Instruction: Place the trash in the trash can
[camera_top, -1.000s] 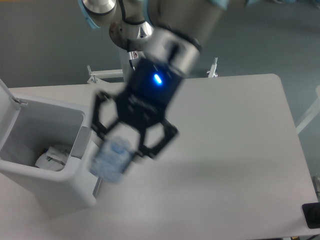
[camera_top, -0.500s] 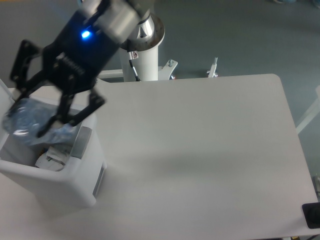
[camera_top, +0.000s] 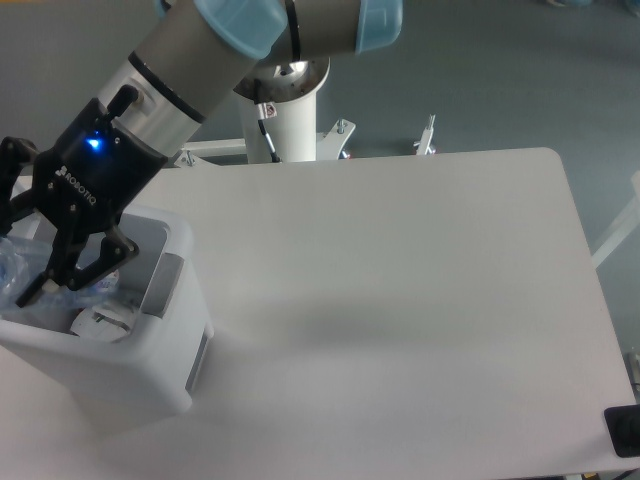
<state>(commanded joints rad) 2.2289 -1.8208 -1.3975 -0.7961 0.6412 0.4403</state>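
Black two-finger end effector (camera_top: 22, 262) hanging over the open mouth of the white boxy plastic trash can (camera_top: 120, 370) at the counter's left edge, blue status light glowing on its body. Fingers (camera_top: 85, 268) above the bin's rim, spread on either side of the crushed clear plastic bottle (camera_top: 15, 268), which is showing only as a pale bluish translucent shape at the picture's left edge. Cannot tell whether the pads are pressing the bottle or standing apart from it; the left finger is partly cut off by the frame. Bottle up at the fingers, above the bin's rim, label not readable.

Lying inside the trash can, just below the right finger, the smaller crumpled white wrapper (camera_top: 100, 322), resting on the bin's floor against the near wall. Grey handle recess facing right on the bin's side.

Stretching away to the right, the white rectangular counter (camera_top: 400, 300), carrying a soft shadow near its middle. Silver-and-blue arm (camera_top: 210, 50) slanting up from the end effector toward its white mounting post (camera_top: 290, 120) behind the counter's far edge.
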